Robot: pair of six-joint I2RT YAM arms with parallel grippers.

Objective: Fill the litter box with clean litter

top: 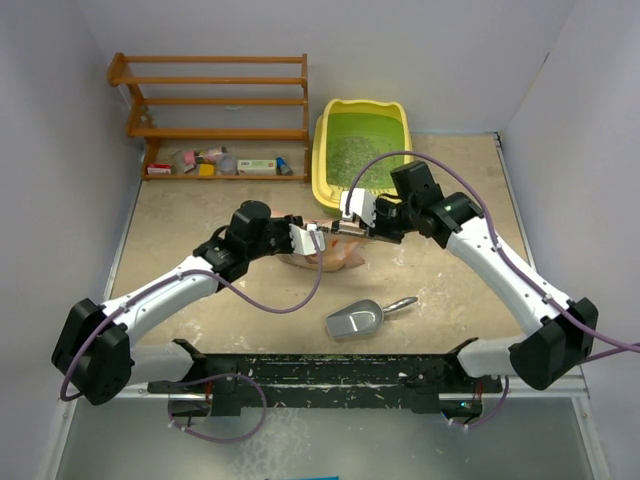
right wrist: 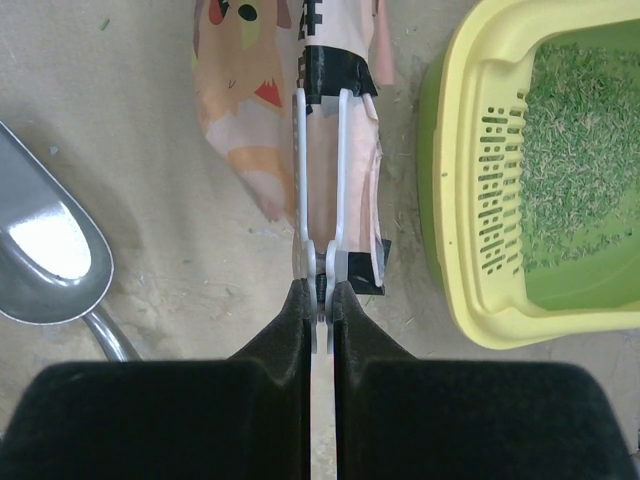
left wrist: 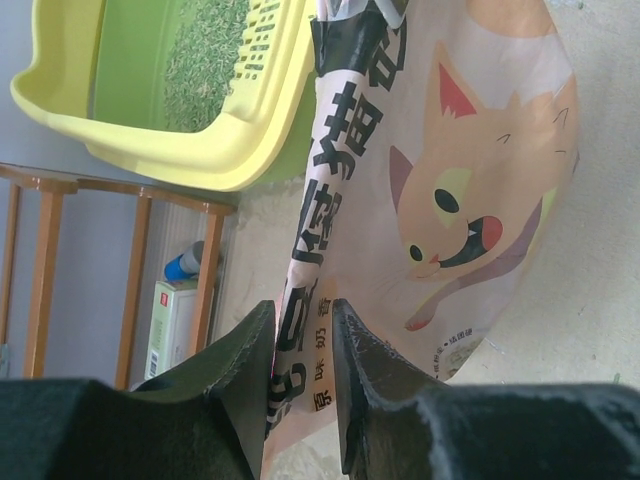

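Note:
The yellow litter box [top: 331, 180] stands at the back, with clean litter [top: 358, 150] spread over its green floor. It also shows in the left wrist view [left wrist: 130, 140] and the right wrist view [right wrist: 470, 200], litter [right wrist: 570, 150] inside. A pink printed bag [top: 338, 254] with a cat picture lies on the table in front of the box. My left gripper [top: 321, 238] is closing on the bag's edge [left wrist: 302, 330]. My right gripper [top: 352, 228] is shut on the end of a white clip [right wrist: 320, 180] that runs along the bag's top.
A grey metal scoop [top: 355, 320] lies on the table in front of the bag, and also shows in the right wrist view [right wrist: 50, 250]. A wooden shelf rack [top: 215, 110] with small items stands at the back left. Loose granules lie scattered along the near edge.

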